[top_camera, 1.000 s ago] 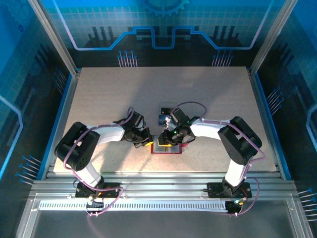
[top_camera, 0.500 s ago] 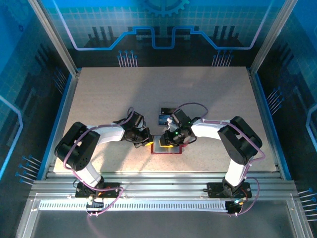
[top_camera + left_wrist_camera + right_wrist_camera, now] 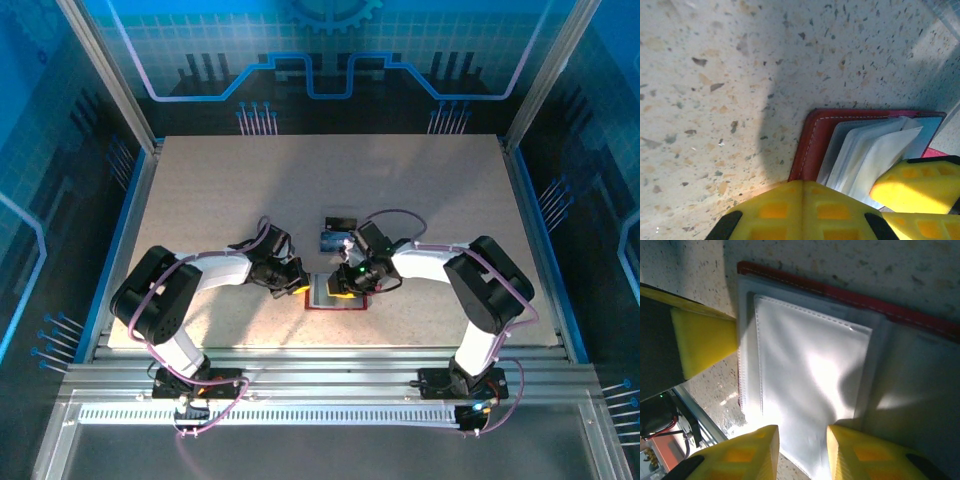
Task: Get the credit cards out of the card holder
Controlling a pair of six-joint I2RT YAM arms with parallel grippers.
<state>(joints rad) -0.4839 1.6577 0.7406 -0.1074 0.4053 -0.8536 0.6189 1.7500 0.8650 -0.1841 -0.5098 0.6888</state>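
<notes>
Card holder [image 3: 802,145] open | left jaws closed (on red edge) | right jaws slightly parted over pocket [image 3: 810,370]

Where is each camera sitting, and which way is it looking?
Top external: above and behind the arms, looking down at the table; the left arm and right arm show.
Left wrist: on the left arm, facing down at the card holder; the left gripper shows.
Right wrist: on the right arm, facing down at the holder's pale pocket; the right gripper shows.
Shared: both wrist views see the card holder.
</notes>
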